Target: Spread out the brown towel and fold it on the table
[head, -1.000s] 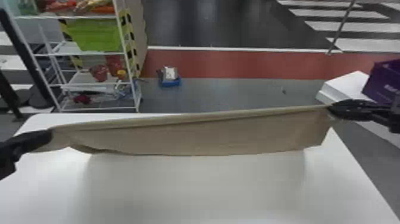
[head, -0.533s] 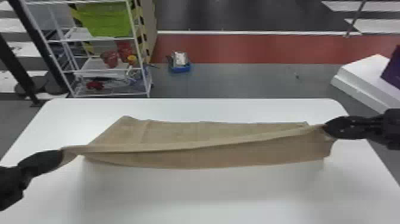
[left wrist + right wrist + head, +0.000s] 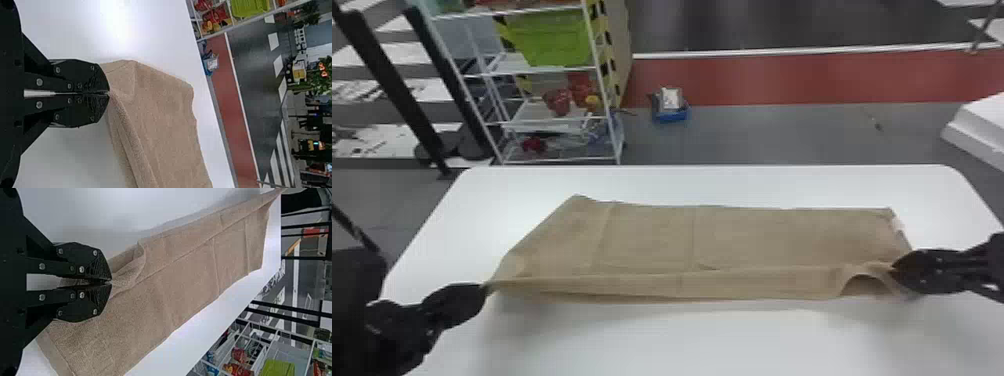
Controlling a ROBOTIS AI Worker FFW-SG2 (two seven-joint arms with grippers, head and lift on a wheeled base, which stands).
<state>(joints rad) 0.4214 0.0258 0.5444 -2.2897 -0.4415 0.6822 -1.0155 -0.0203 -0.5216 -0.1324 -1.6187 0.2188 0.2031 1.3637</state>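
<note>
The brown towel (image 3: 652,240) lies over the middle of the white table, its far part flat and its near edge lifted between the two grippers. At the towel's near left corner is my left gripper (image 3: 484,290); in the left wrist view the left gripper (image 3: 109,93) is shut on that corner of the towel (image 3: 164,117). My right gripper (image 3: 894,272) holds the near right corner, where the edge bows up in a small arch. In the right wrist view the right gripper (image 3: 110,282) pinches bunched cloth of the towel (image 3: 188,274).
The white table (image 3: 712,185) extends beyond the towel on all sides. Behind it on the left stands a wire shelf (image 3: 557,120) with a green bin (image 3: 549,37). A blue box (image 3: 670,112) sits on the floor, and a white block (image 3: 979,130) is at the right.
Both grippers have come lower and nearer with the towel's near edge. The hanging towel has come down, and its far part now lies spread on the table. The head view has tilted downward.
</note>
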